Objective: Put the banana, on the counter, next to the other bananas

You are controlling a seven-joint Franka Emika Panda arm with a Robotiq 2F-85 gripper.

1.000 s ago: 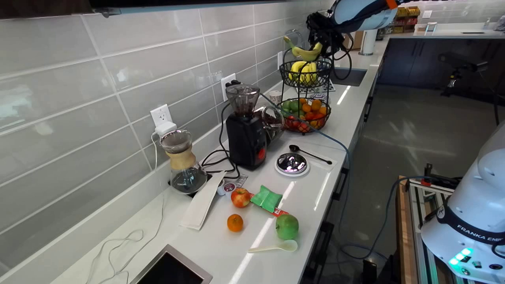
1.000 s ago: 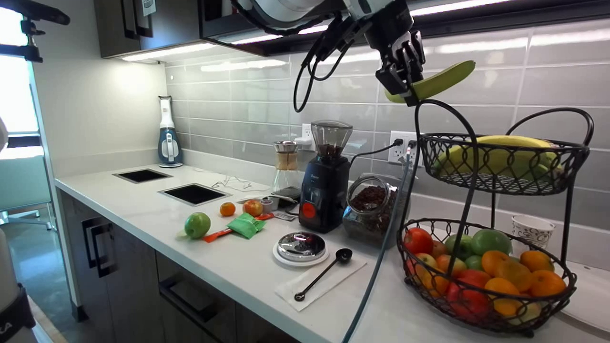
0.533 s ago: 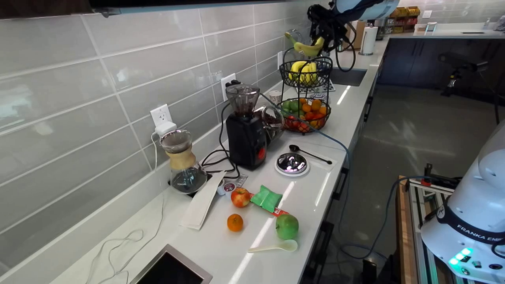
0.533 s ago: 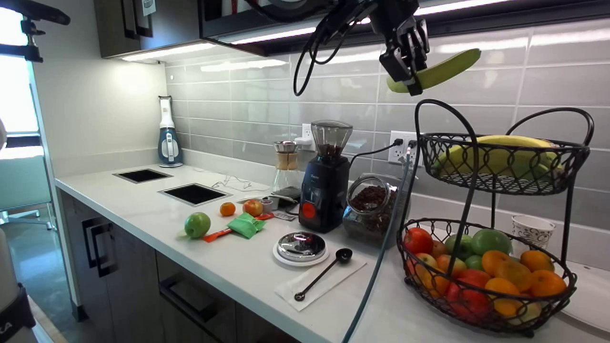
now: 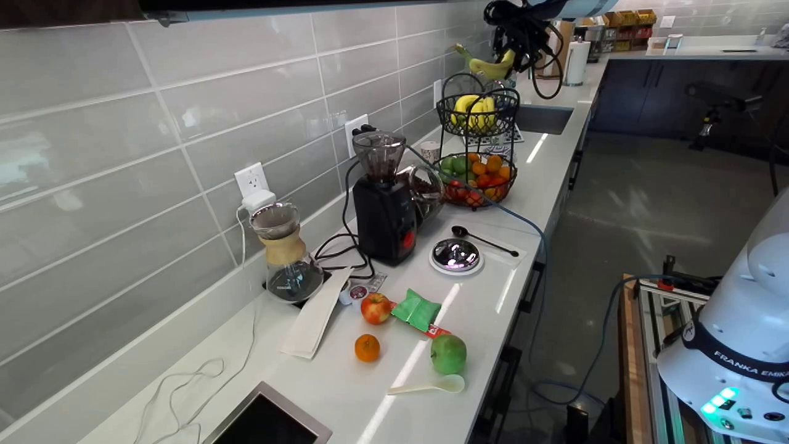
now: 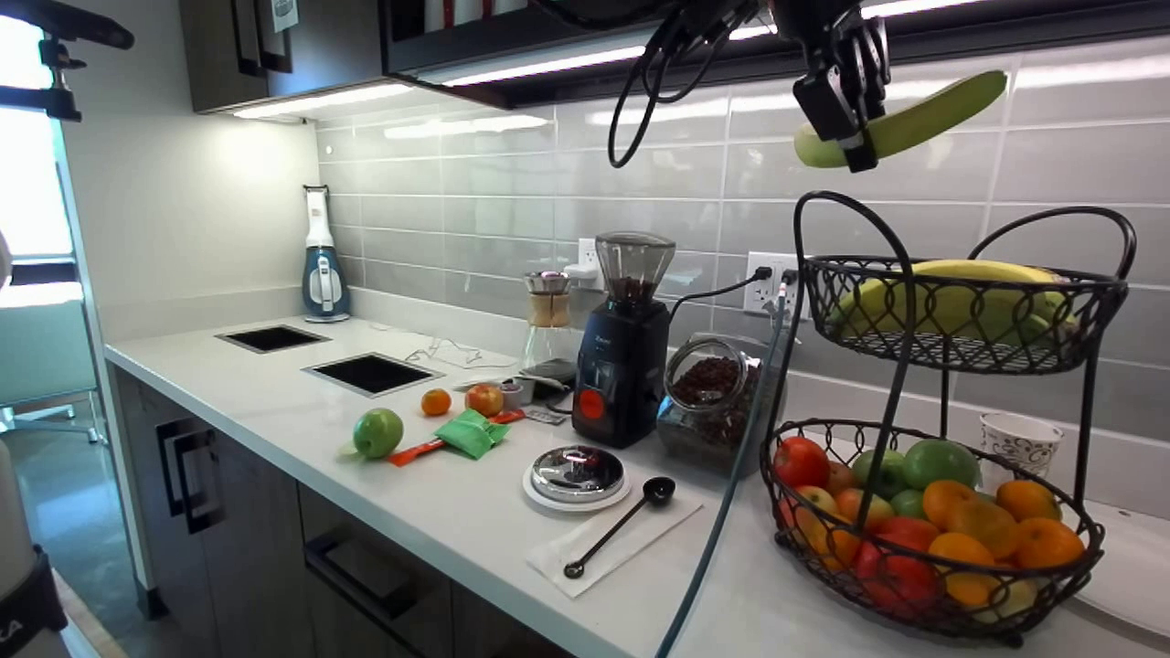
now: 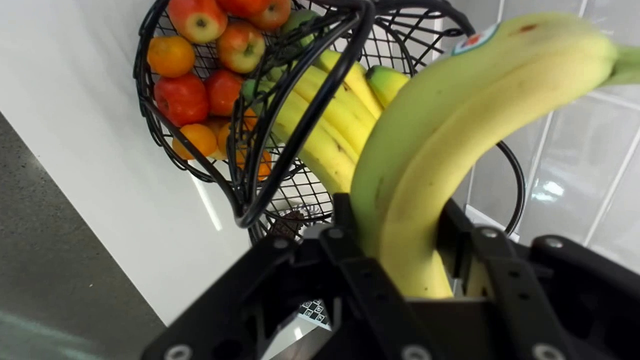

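Note:
My gripper is shut on the single banana and holds it in the air above the upper tier of a wire fruit stand. The held banana also shows in an exterior view and fills much of the wrist view, with both fingers against its sides. The other bananas lie in the upper tier, below the held one, in both exterior views and in the wrist view, partly hidden there. The white counter carries the stand.
The stand's tall loop handles rise near the gripper; one crosses the wrist view. The lower tier holds apples and oranges. A coffee grinder and bean jar stand beside it. A tiled wall backs the counter.
My gripper has carried the banana upward and to the right in both exterior views, over the stand's upper tier. The bananas in the stand and the counter items have not moved.

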